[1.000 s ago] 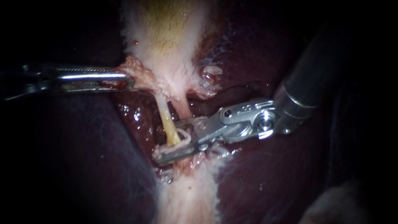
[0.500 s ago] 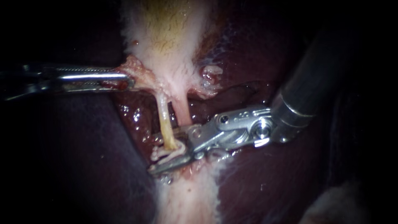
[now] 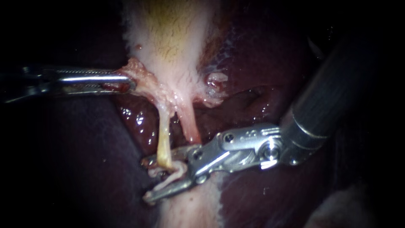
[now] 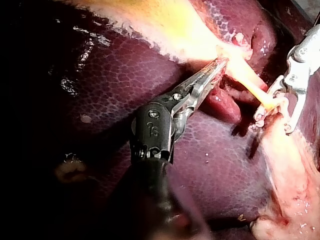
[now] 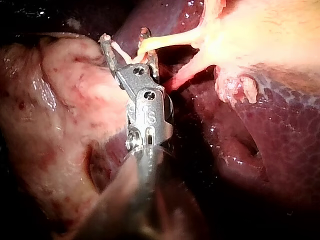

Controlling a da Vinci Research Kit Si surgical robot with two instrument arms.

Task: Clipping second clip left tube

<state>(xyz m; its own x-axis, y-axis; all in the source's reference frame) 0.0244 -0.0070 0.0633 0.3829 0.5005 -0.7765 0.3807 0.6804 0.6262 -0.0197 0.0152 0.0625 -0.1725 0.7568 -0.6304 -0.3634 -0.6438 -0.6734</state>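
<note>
Left tube (image 3: 163, 141) (the pale yellow one) hangs with its lower end between the parted jaws of my right instrument (image 3: 148, 179), which straddle it with a gap showing. Just beside it runs a pinker tube (image 3: 190, 126). Farther back, my left instrument (image 3: 126, 81) clamps the gallbladder (image 3: 168, 50) at its edge, over dark liver (image 3: 253, 63).

Pale yellow left tube (image 3: 163, 139) stretches taut, nearly upright, beside pinker tube (image 3: 190, 124).

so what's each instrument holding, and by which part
Left instrument: shut on the gallbladder at its lower edge. Right instrument: an open pale clip, open jaws straddle the left tube near its lower end.
</note>
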